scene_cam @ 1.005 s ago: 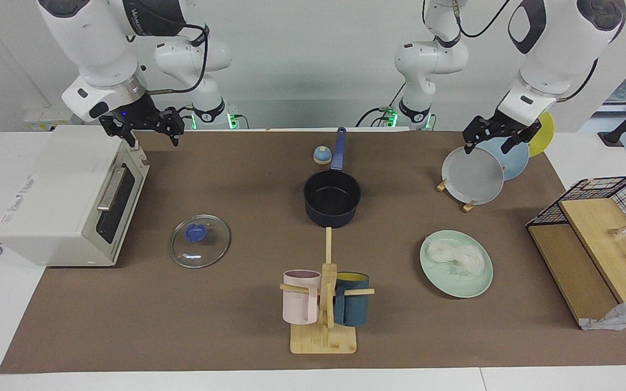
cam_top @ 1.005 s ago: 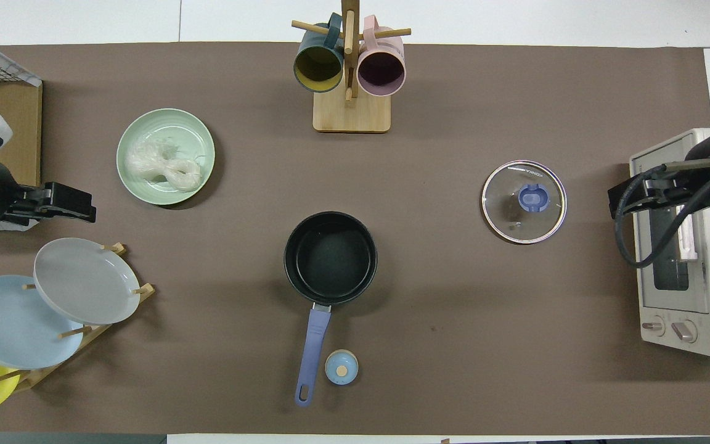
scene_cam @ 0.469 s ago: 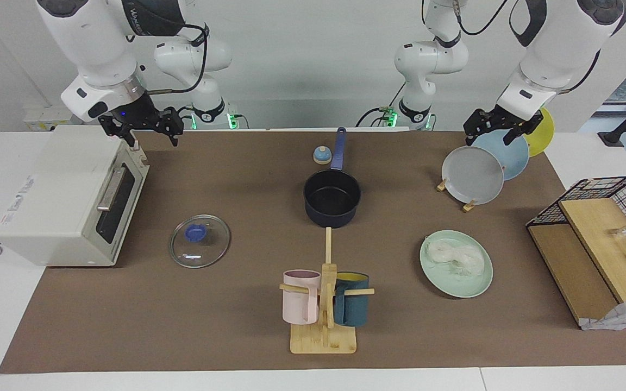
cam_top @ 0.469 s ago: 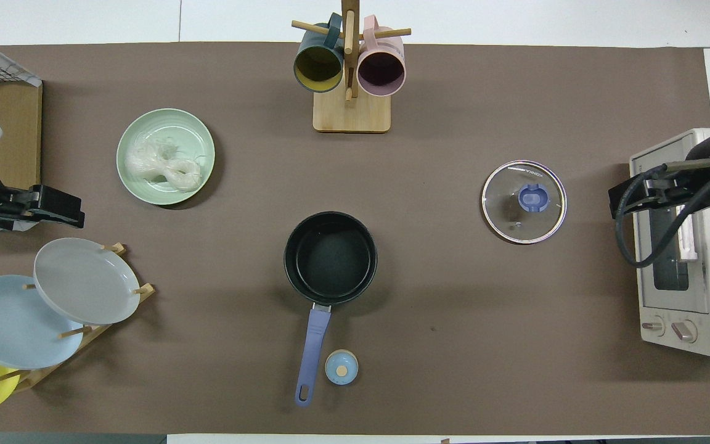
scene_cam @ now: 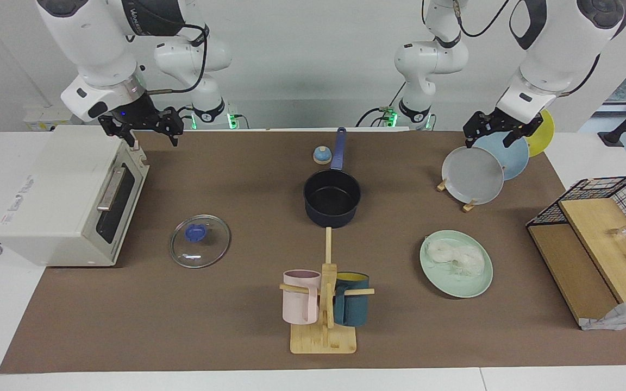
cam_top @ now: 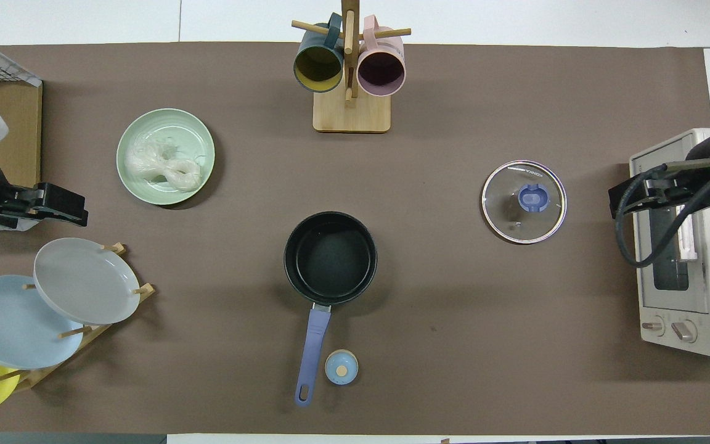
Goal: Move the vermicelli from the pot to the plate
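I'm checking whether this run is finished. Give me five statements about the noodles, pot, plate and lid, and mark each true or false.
1. The noodles lie on the green plate. True.
2. The pot holds noodles. False: its black inside is bare.
3. The glass lid sits on the pot. False: it lies flat on the mat, toward the right arm's end of the table, beside the toaster oven.
4. The left gripper holds the grey plate. False: it is over the plate rack, holding nothing.
5. The right gripper is over the toaster oven's corner, holding nothing. True.
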Controlling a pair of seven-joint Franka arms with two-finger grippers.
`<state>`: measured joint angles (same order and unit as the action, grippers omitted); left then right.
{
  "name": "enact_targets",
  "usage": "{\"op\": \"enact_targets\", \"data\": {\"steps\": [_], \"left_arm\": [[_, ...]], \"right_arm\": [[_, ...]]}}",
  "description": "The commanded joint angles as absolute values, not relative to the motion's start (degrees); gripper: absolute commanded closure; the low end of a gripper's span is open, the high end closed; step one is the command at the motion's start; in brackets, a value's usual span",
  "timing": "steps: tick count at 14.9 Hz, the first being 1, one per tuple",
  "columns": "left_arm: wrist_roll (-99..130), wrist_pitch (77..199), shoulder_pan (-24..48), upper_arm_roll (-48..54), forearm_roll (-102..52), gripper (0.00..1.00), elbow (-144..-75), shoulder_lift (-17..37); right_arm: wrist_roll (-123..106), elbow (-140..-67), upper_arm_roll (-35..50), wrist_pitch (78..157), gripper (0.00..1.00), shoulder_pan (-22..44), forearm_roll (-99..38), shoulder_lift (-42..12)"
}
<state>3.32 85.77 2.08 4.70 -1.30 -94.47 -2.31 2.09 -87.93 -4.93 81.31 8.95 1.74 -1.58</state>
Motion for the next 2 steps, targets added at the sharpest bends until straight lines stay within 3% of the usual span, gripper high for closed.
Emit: {"op": "enact_targets", "data": {"steps": [1, 2], "left_arm": [[4.0, 85.9, 2.4, 4.8, -0.1, 0.00, -93.1, -1.6], [4.0, 85.9, 2.4, 4.8, -0.1, 0.00, -93.3, -1.7]], "right_arm": [[3.1, -87.8, -4.5, 80.6, 0.00, 8.1, 1.1, -1.1], [3.1, -87.9, -4.5, 80.6, 0.00, 8.1, 1.1, -0.9]]}}
